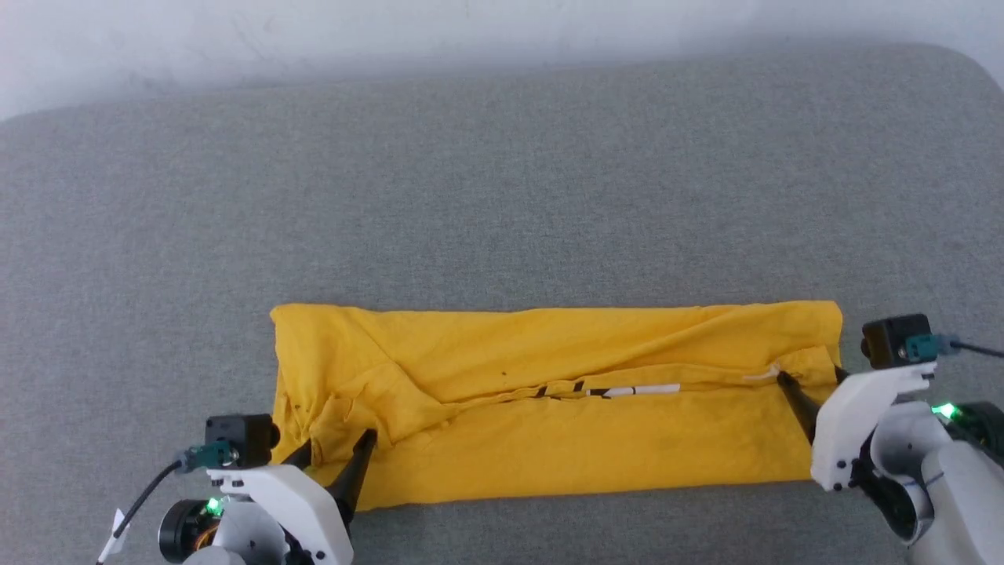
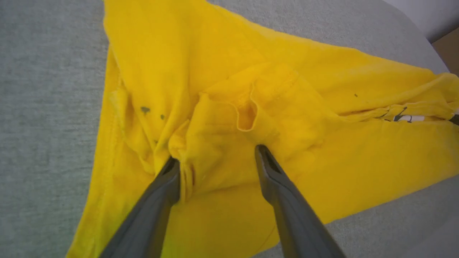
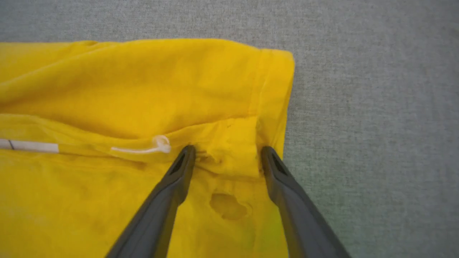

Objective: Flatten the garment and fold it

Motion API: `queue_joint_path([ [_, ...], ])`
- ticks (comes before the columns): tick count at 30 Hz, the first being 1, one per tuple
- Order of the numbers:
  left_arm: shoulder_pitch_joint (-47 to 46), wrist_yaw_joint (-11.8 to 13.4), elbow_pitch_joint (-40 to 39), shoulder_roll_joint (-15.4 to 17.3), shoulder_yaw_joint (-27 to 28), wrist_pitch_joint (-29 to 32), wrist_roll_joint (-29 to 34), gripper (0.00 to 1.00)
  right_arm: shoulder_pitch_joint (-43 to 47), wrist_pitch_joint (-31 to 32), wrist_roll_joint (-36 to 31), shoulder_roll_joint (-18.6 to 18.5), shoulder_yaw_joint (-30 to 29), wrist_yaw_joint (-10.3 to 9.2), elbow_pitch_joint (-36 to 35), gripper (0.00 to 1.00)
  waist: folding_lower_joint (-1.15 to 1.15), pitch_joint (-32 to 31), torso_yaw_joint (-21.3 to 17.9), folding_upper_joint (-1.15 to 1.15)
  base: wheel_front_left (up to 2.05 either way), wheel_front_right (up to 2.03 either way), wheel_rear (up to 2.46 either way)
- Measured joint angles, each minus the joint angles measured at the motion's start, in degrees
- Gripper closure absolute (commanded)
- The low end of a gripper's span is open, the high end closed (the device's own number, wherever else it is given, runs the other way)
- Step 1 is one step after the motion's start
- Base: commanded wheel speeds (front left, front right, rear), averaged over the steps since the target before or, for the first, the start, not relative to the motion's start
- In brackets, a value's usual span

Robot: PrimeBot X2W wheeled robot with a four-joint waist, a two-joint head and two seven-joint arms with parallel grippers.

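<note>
The garment [image 1: 549, 408], a mustard-yellow T-shirt, lies folded into a long band across the grey surface, its two long edges meeting along a middle seam where a strip of black and white print peeks out. My left gripper [image 1: 337, 443] stands open over the band's left end, its fingers astride a bunched ridge of cloth [image 2: 215, 157]. At the right end my right gripper [image 1: 812, 380] is open too, with a small lump of fabric [image 3: 229, 157] between its spread fingers. Neither pair of jaws pinches the cloth.
The grey fabric-covered surface [image 1: 502, 173] stretches far beyond the shirt on all sides, ending at a pale wall behind. A white loop of thread [image 3: 157, 145] lies on the cloth just left of my right fingers.
</note>
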Motion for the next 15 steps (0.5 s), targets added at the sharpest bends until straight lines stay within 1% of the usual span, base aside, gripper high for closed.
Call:
queue_joint_path([
  [2, 0.11, 0.65, 0.13, -0.05, -0.24, -1.87, 1.30, 0.00, 2.04, -0.15, 0.37, 0.70, -1.57, 0.00, -1.47, 0.00, 0.00, -0.65, 0.15, 0.00, 0.00, 0.00, 0.00],
  [4, 0.18, 1.45, 0.09, -0.42, 0.03, -4.82, 2.38, 0.00, 4.26, -0.82, 0.62, 1.82, -3.99, 0.00, -3.42, 0.00, 0.00, -1.29, 0.39, 0.00, 0.00, 0.00, 0.00],
  [7, 0.16, 1.94, -0.19, -1.03, 0.16, -9.54, 4.31, 0.00, 7.60, -1.98, 0.70, 3.69, -7.03, 0.00, -6.97, 0.00, 0.00, -2.12, 0.89, 0.00, 0.00, 0.00, 0.00],
  [9, 0.13, 2.22, -0.19, -1.14, 0.27, -12.85, 5.94, 0.00, 9.61, -2.97, 0.20, 4.91, -8.80, 0.00, -9.55, 0.00, 0.00, -2.60, 1.24, 0.00, 0.00, 0.00, 0.00],
  [13, -0.21, 3.54, 0.08, -1.76, 1.19, -19.76, 8.68, 0.00, 12.35, -5.41, -1.13, 7.65, -12.76, 0.00, -14.83, 0.00, 0.00, -3.34, 1.85, 0.00, 0.00, 0.00, 0.00],
  [15, -0.83, 4.33, 0.33, -2.40, 1.82, -22.05, 10.18, 0.00, 13.22, -6.51, -1.98, 9.25, -14.88, 0.00, -17.27, 0.00, 0.00, -3.67, 2.16, 0.00, 0.00, 0.00, 0.00],
])
